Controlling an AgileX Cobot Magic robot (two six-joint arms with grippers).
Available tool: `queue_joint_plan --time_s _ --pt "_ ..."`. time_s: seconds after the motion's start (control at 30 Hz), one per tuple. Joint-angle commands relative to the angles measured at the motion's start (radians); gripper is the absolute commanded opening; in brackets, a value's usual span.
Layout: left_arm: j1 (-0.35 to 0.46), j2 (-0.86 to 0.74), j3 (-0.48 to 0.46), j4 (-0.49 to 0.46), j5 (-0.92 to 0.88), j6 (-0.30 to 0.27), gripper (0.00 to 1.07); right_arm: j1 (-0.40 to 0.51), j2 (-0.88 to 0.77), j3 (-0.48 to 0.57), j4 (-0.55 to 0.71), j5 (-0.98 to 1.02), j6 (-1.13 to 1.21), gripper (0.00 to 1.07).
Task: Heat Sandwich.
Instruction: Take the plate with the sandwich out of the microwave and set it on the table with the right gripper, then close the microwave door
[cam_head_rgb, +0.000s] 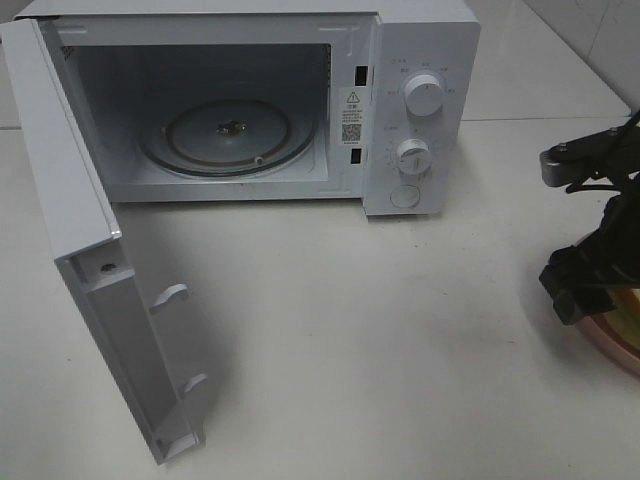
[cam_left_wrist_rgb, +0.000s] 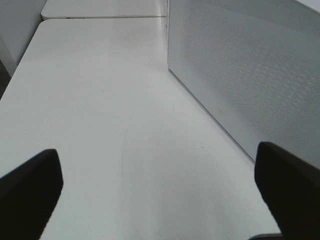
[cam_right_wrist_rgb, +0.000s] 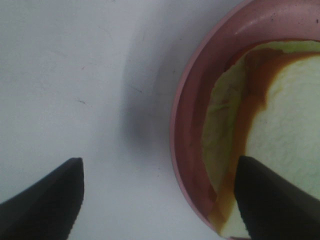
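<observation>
The high view shows the microwave with its door swung wide and the glass turntable bare; the right gripper hangs over a pink plate at the table's right edge. The right wrist view shows the sandwich lying on that plate, jaws spread, one finger over the rim, gripping nothing. The left wrist view shows the left gripper open above bare table, beside the microwave's perforated wall
</observation>
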Motion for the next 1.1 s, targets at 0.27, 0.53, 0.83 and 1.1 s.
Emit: queue_joint_plan --time_s 0.27,0.53,0.83,1.1 --pt "-0.006 -0.021 0.004 0.0 -0.004 -0.004 1.0 0.004 -0.232 -0.004 0.079 0.175 -0.025 0.79" --pt "-0.006 -0.021 0.004 0.0 -0.004 -0.004 1.0 0.004 -0.423 -0.004 0.097 0.284 -0.026 0.78" --pt "-0.006 -0.021 0.004 0.0 -0.004 -0.004 1.0 0.004 -0.614 -0.004 0.097 0.381 -0.025 0.77" --pt "-0.006 -0.021 0.004 0.0 -0.004 -0.004 1.0 0.004 -0.752 -0.002 0.097 0.47 -0.025 0.76"
